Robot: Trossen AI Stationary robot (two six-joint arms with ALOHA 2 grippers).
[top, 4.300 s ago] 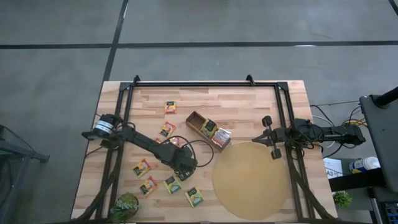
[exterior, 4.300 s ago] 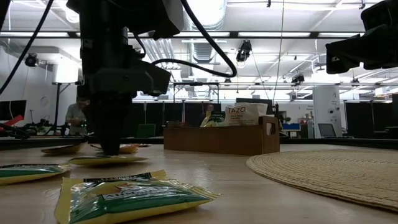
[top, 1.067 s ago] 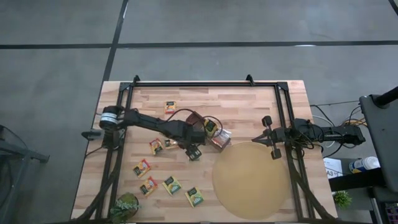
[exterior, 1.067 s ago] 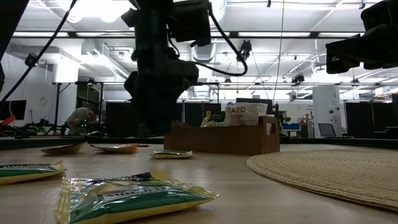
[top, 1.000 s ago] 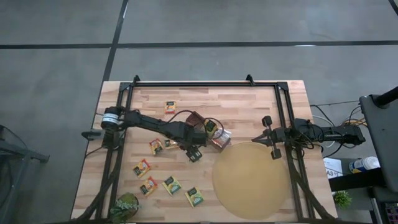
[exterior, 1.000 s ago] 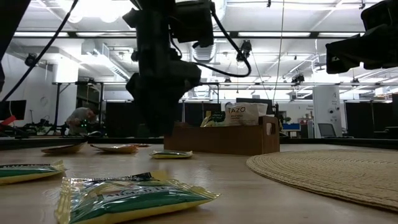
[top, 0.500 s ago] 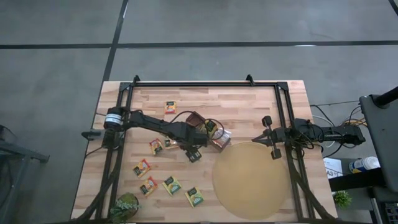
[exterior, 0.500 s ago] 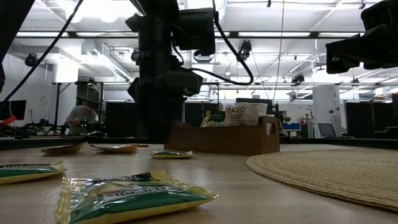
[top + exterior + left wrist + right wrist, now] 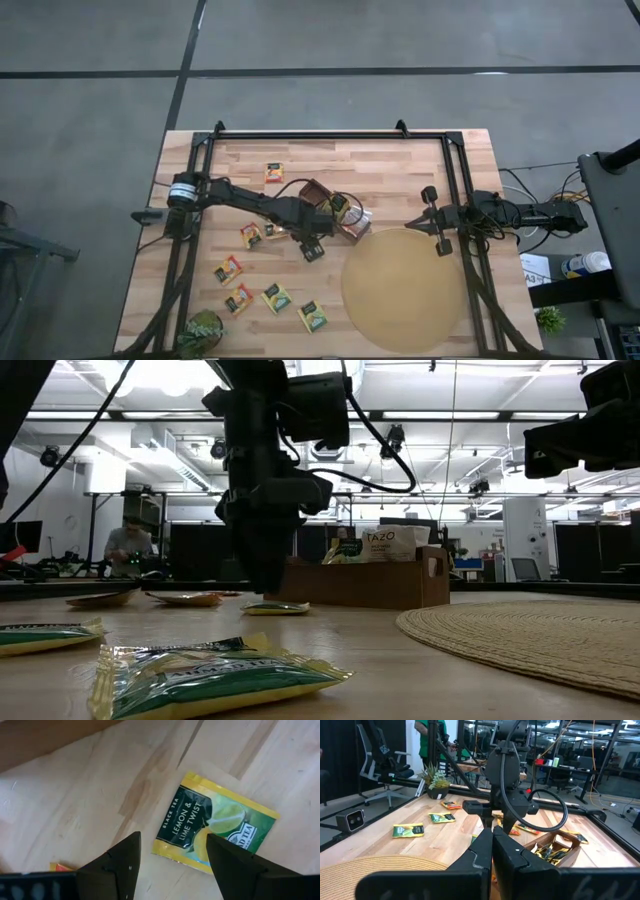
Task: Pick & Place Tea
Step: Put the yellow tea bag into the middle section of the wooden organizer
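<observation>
now, from above, the left gripper [image 9: 312, 249] hangs just beside the brown box [image 9: 333, 210], fingers spread and empty, over a tea sachet on the table [image 9: 400, 160]; more sachets [image 9: 274, 297] lie further out toward the arm's near side. the right gripper [image 9: 437, 222] waits pressed together at the mat's [image 9: 405, 290] edge. at table height, the left gripper hangs directly over a flat sachet [image 9: 274, 608]. from the left wrist, a green-yellow lemon sachet [image 9: 215, 830] lies flat between and just ahead of the fingers [image 9: 120, 865]. to do this well, i'd centre on the sachet, drop straight down, and pinch across it.
</observation>
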